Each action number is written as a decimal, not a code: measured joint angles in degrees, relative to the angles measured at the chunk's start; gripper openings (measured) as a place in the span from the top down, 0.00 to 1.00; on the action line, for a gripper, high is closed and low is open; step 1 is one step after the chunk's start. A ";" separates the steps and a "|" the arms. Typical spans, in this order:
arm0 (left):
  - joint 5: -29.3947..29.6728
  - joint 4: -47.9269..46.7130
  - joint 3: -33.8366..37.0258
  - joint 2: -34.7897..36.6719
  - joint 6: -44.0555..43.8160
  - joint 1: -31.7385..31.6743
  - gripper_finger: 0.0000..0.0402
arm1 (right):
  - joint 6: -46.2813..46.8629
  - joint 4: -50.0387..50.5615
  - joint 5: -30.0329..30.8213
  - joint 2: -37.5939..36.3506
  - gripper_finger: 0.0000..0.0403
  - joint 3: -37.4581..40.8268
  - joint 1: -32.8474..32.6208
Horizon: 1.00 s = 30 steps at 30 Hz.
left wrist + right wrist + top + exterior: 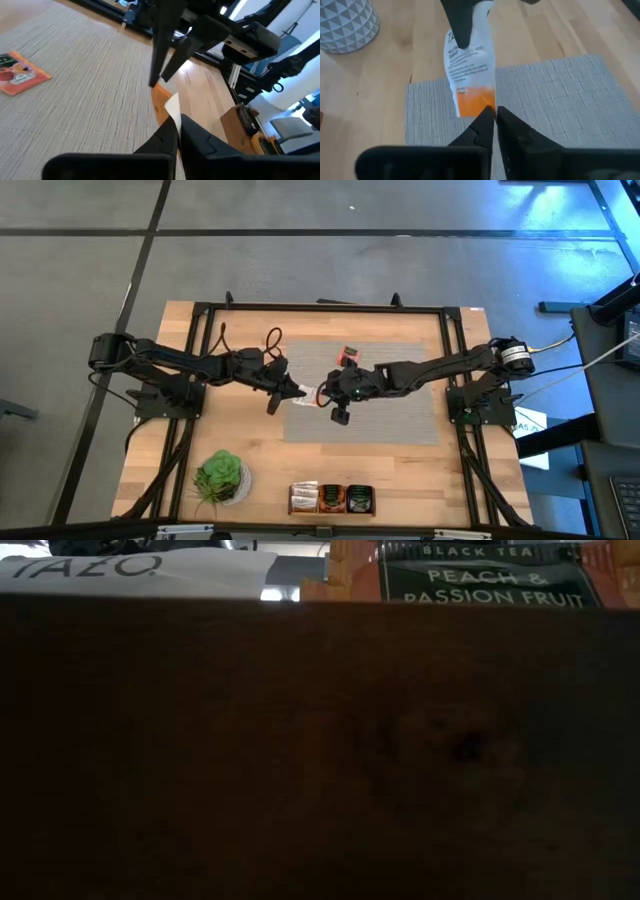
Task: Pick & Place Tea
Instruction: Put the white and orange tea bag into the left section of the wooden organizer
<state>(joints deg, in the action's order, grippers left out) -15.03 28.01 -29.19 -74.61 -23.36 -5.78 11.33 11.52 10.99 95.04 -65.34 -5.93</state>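
Observation:
A white-and-orange tea sachet (pixel 308 397) hangs over the grey mat (pixel 400 415) at mid-table, between my two grippers. My left gripper (pixel 296 391) reaches in from the table's left and is shut on the sachet's white end. My right gripper (pixel 322 396) reaches in from the right and is shut on its orange end. A second, orange tea sachet (pixel 22 74) lies flat on the mat farther back (pixel 349 356), untouched. My left gripper (pixel 179 125) pinches the sachet's white end (pixel 172 106) between its two fingers, coming nearly level from the table's left. The sachet stands clear of the mat. My right gripper (pixel 495 117) pinches the opposite, orange end (pixel 477 106) at its fingertips, slanting down from the table's right. The sachet stretches away from it to the left gripper's fingers (pixel 460 22).
A potted plant (pixel 221 476) stands at the near left. A row of tea boxes (pixel 332 498) sits at the near edge; their labels (pixel 485 580) show in the low view above a dark surface that blocks everything else. A black frame (pixel 320 308) borders the table.

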 joint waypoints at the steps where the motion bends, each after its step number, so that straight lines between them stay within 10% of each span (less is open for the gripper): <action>1: -0.02 0.02 0.00 0.00 0.40 0.01 0.98 | -0.49 0.02 0.01 0.00 0.93 0.00 0.00; 8: -0.07 -1.65 0.00 0.00 0.64 0.00 0.99 | -5.57 4.58 -0.10 0.00 0.81 -1.31 0.55; 18: -2.48 -17.95 -9.83 0.00 2.35 3.72 0.99 | 12.92 45.19 10.96 -5.57 0.60 -2.21 0.18; 30: 0.52 -53.66 -38.65 -10.05 3.20 19.66 0.99 | 10.90 -0.74 -4.06 -25.56 0.60 24.19 -1.44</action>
<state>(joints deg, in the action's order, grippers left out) -14.51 -25.65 -67.84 -84.66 -20.16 13.88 22.23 10.78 6.93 69.48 -41.16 -7.38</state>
